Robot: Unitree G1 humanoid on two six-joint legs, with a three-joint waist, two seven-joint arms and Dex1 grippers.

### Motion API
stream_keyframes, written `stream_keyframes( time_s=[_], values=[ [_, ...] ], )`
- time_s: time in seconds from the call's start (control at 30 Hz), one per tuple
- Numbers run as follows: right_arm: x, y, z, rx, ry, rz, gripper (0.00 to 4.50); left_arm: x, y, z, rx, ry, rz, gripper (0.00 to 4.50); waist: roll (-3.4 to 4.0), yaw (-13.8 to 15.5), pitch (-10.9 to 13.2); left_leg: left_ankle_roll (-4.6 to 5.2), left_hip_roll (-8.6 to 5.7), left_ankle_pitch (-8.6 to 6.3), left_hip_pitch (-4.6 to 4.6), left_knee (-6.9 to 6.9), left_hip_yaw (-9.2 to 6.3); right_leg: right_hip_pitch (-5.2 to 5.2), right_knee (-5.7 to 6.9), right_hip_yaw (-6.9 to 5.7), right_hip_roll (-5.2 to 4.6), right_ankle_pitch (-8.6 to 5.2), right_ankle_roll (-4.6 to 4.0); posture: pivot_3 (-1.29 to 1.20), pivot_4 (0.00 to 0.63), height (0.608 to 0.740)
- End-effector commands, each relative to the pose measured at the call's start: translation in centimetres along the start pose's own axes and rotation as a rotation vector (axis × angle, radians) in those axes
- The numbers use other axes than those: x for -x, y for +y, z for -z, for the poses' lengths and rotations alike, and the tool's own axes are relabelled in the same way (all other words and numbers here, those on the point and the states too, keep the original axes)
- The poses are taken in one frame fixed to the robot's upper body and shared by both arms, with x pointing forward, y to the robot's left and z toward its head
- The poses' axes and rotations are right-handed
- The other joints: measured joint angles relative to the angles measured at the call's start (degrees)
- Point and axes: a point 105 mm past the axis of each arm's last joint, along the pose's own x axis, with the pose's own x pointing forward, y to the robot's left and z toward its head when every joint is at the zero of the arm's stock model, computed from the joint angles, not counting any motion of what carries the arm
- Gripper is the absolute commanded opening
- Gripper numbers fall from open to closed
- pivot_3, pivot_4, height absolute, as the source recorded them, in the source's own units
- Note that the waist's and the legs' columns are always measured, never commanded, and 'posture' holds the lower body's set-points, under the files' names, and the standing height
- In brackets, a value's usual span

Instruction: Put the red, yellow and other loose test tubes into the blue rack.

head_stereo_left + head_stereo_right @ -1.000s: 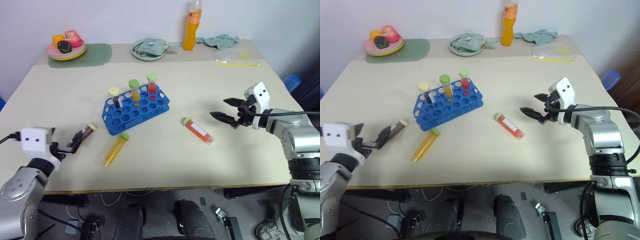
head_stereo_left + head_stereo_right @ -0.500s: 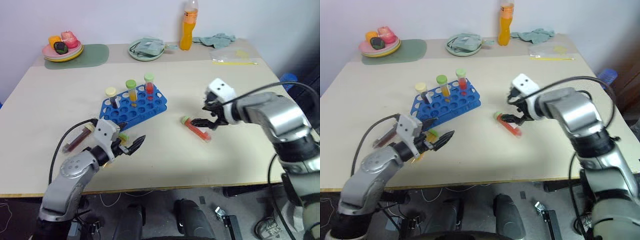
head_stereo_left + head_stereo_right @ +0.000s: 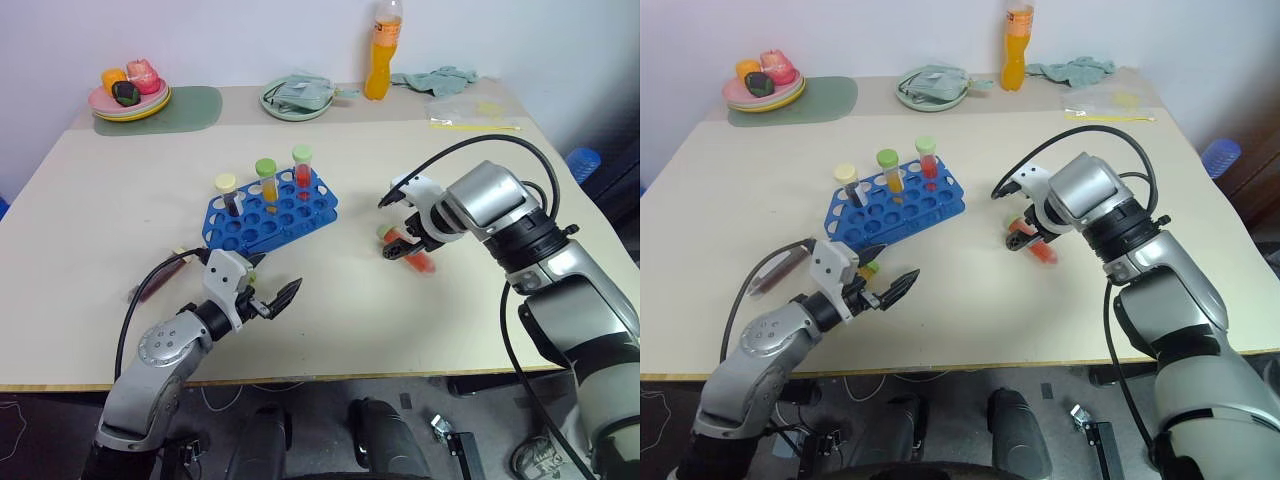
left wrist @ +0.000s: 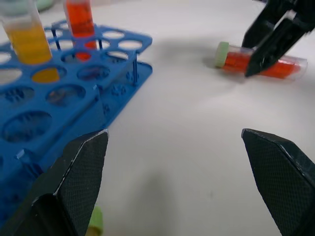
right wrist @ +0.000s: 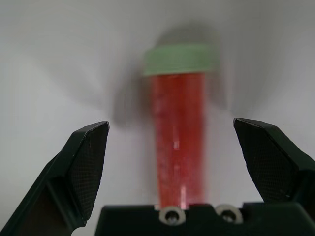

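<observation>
Two grippers, both open.
Right gripper (image 5: 177,147) straddles red tube (image 5: 178,147) lying on table (image 3: 470,300), right of blue rack (image 3: 272,215); left gripper (image 3: 268,290) hovers near rack's near edge, empty.

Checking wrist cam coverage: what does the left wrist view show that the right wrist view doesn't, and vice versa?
Left wrist view alone: the blue rack holding a yellow tube and an upright red tube, plus the right gripper from outside, its open fingers poised over the loose tube. Right wrist view alone: a close look straight down along that tube, centred between the right gripper's spread fingers, not touching them. Shared: the loose red tube with its green cap, lying on the table.
</observation>
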Motion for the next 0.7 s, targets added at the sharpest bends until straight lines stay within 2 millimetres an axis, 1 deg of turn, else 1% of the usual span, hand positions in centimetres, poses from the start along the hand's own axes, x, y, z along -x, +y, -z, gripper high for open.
stream_keyframes(
  time_s=[0.03,0.23,0.3,0.37,0.4,0.47,0.5,0.53,0.6,0.63,0.67,0.7],
  values=[
    [0.5,-0.6,-1.0,0.018,-0.019,0.022,3.7,-0.1,-0.5,-1.4,-0.026,-0.044,0.004,4.5,0.0,-0.01,0.0,0.0,0.0,0.0,0.0,0.0,0.0,0.0,0.0,0.0,0.0,0.0,0.0,0.0,0.15,0.74],
    [0.6,-0.9,-1.1,0.036,-0.017,0.031,0.82,0.0,-0.6,-1.3,-0.023,-0.047,-0.003,4.5,0.0,-0.03,0.0,0.0,0.0,0.0,0.01,0.0,0.0,0.0,0.01,0.0,0.02,0.0,0.0,0.0,0.15,0.74],
    [1.1,-0.8,-1.5,0.05,-0.036,0.026,0.76,0.1,-0.6,-1.3,-0.022,-0.046,-0.002,4.5,0.0,-0.09,0.0,0.0,0.0,0.0,0.01,0.0,0.0,0.0,0.01,0.0,0.02,0.0,0.0,0.0,0.15,0.74],
    [2.1,0.0,-2.3,0.096,-0.099,-0.009,0.76,0.2,-0.5,-1.2,-0.022,-0.043,-0.004,4.5,0.09,-0.1,0.05,0.0,0.01,0.0,0.01,-0.01,-0.01,-0.01,0.01,0.0,0.03,0.0,0.0,0.0,0.15,0.74],
    [2.6,0.6,-3.0,0.157,-0.165,-0.031,0.76,0.2,-0.4,-1.1,-0.023,-0.04,-0.009,4.5,0.13,-0.1,0.07,0.0,0.01,0.0,-0.01,-0.01,0.0,-0.03,0.01,0.01,0.02,0.0,0.0,0.0,0.15,0.74],
    [4.1,2.6,-4.7,0.301,-0.371,-0.082,0.76,0.5,0.0,-0.9,-0.024,-0.037,-0.034,4.5,0.12,0.0,0.07,0.0,0.01,0.0,-0.02,-0.03,-0.03,-0.05,0.0,0.0,0.04,0.0,0.0,0.0,0.15,0.74],
    [4.8,3.7,-5.6,0.335,-0.477,-0.118,0.76,0.6,0.3,-0.9,-0.022,-0.036,-0.046,4.5,0.12,0.01,0.07,0.0,0.02,0.0,-0.02,-0.03,-0.04,-0.04,0.0,-0.01,0.05,-0.01,0.01,0.0,0.15,0.74],
    [5.8,4.9,-6.8,0.35,-0.622,-0.164,0.76,0.7,0.5,-0.8,-0.021,-0.035,-0.058,4.5,0.11,0.01,0.07,0.01,0.02,0.0,-0.02,-0.03,-0.03,-0.04,0.0,0.0,0.05,-0.01,0.01,0.0,0.15,0.74],
    [7.5,6.8,-8.5,0.357,-0.885,-0.207,0.76,0.9,0.9,-0.7,-0.022,-0.034,-0.08,4.5,0.09,-0.26,0.05,0.01,0.05,0.0,-0.01,-0.01,-0.01,-0.03,0.02,0.01,0.08,0.0,0.02,0.0,0.15,0.74],
    [8.1,7.6,-9.1,0.348,-0.999,-0.227,0.76,1.0,1.1,-0.7,-0.022,-0.037,-0.093,4.5,0.09,-0.34,0.05,0.01,0.05,0.0,0.0,-0.01,0.0,-0.03,0.04,0.02,0.08,0.0,0.02,0.0,0.15,0.74],
    [8.5,8.6,-9.5,0.308,-1.112,-0.256,0.76,1.1,1.4,-0.8,-0.015,-0.046,-0.112,4.5,0.09,-0.3,0.05,0.01,0.06,0.0,0.02,-0.02,-0.02,-0.02,0.07,0.02,0.1,0.0,0.02,0.0,0.15,0.74],
    [8.6,9.1,-9.9,0.233,-1.216,-0.269,0.76,1.1,1.7,-1.0,-0.01,-0.056,-0.132,4.5,0.08,-0.25,0.05,0.01,0.07,0.0,0.02,-0.01,-0.02,-0.03,0.1,0.02,0.11,0.0,0.02,0.0,0.15,0.74]
  ],
)
